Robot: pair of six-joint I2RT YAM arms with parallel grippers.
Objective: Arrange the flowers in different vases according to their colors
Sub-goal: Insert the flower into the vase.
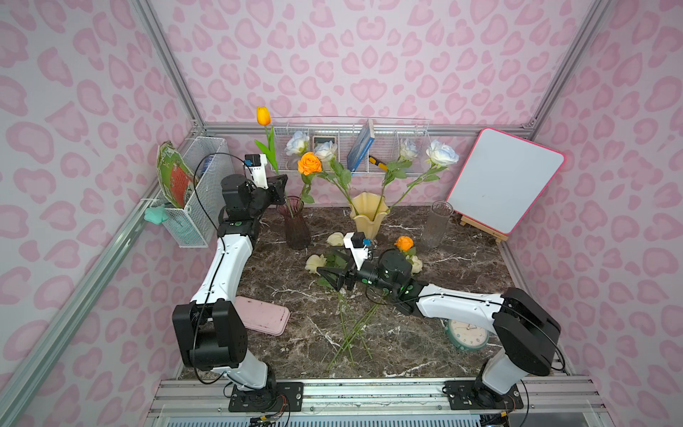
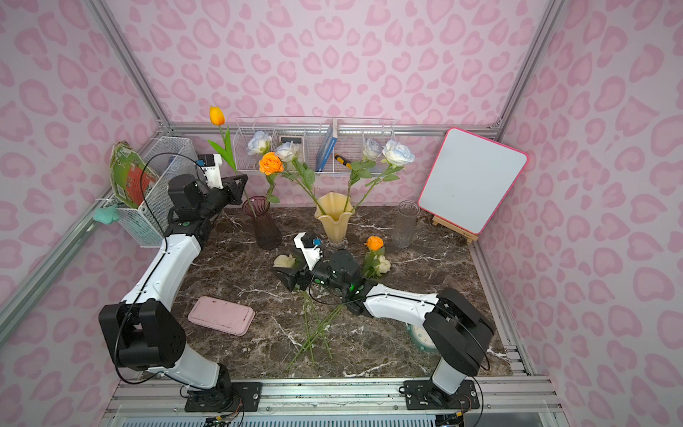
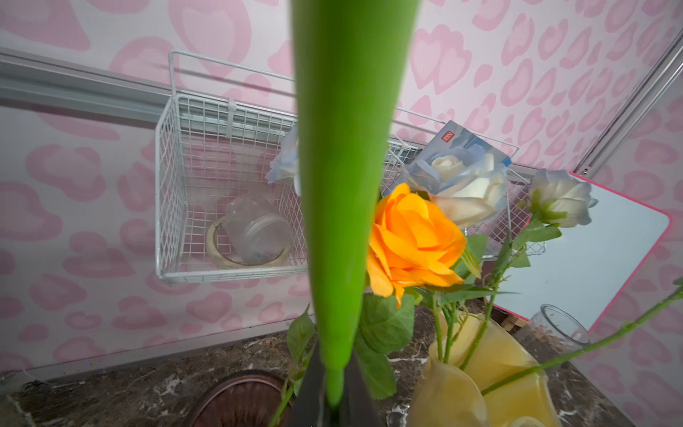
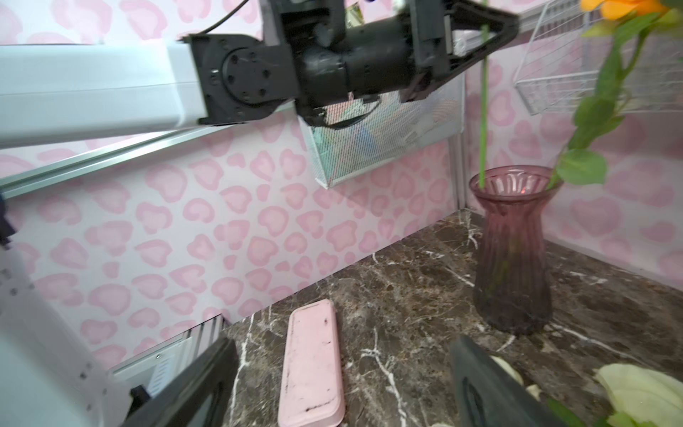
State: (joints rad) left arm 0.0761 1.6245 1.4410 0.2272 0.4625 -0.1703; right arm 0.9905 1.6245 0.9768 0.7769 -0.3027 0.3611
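The left arm rises from its base at 7 o'clock of the table (image 1: pixel 406 344), bends at the elbow and reaches to 11 o'clock. There the left gripper (image 1: pixel 284 190) hangs just above the purple vase (image 1: pixel 296 229). Its fingers are closed tight on the green stem of the orange tulip (image 1: pixel 263 115); the right wrist view shows the stem pinched between them. The tulip stands nearly upright, bud on top, its long axis leaning slightly toward 11 o'clock and its lower end inside the vase mouth, against the rim. An orange rose (image 1: pixel 309 163) stands in the same vase.

The right arm comes from 5 o'clock, its forearm nearly level, pointing toward 9 o'clock across the table's centre. The right gripper (image 1: pixel 328 281) has its fingers spread wide and holds nothing. It is well above the leaves of the loose flowers. These lie flat, heads toward 12 o'clock, their stems (image 1: pixel 349 332) fanning toward 6 o'clock. Pale blue roses (image 1: pixel 441 152) stand in the yellow vase (image 1: pixel 369 218) at 12 o'clock; the clear vase (image 1: pixel 438 223) stands at 1 o'clock.
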